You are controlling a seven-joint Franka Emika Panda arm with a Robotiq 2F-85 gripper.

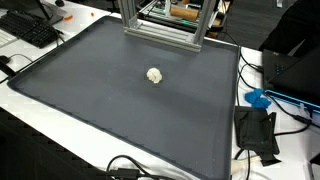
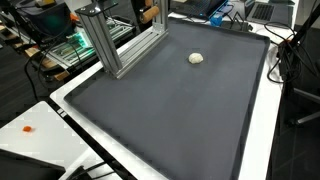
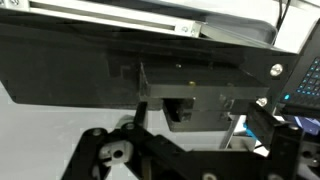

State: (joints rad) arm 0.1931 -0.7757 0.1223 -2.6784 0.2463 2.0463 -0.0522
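A small whitish ball (image 1: pixel 154 75) lies alone on a large dark mat (image 1: pixel 110 115); both exterior views show the ball (image 2: pixel 196 58) and the mat (image 2: pixel 180 115). Neither exterior view shows the arm or the gripper. In the wrist view my gripper (image 3: pixel 190 135) shows only as black finger links along the bottom edge. They are spread wide apart with nothing between them. It faces a dark panel and an aluminium post (image 3: pixel 142 85). The ball is out of the wrist view.
An aluminium frame (image 1: pixel 165 30) stands at the mat's far edge (image 2: pixel 115 45). A keyboard (image 1: pixel 30 28), a blue object (image 1: pixel 258 98) and a black device with cables (image 1: pixel 258 132) lie on the white table round the mat. An orange spot (image 2: pixel 28 128) marks the table.
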